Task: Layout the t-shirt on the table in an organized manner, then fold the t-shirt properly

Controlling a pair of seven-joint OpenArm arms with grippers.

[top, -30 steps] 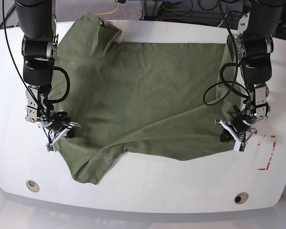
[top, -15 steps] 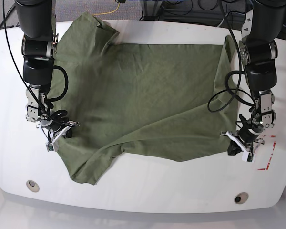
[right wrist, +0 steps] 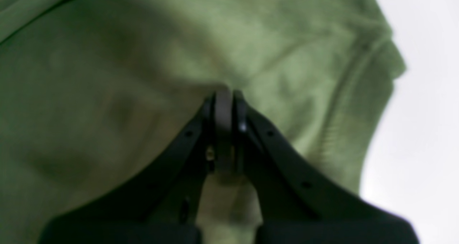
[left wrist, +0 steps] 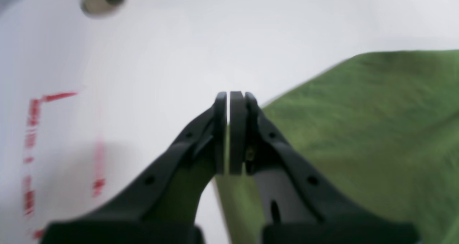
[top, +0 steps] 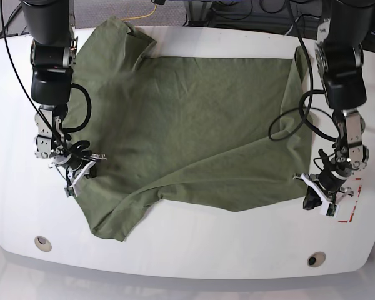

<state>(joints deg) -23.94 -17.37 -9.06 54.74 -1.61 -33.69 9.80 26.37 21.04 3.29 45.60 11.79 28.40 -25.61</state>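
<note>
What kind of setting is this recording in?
Probably a robotics lab: a white table with a red dashed mark and grommet holes, plus cables on the floor behind it.

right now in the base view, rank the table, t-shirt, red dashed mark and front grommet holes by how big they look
1. table
2. t-shirt
3. red dashed mark, partly hidden by the left gripper, so its size is unsure
4. grommet holes, both look alike
</note>
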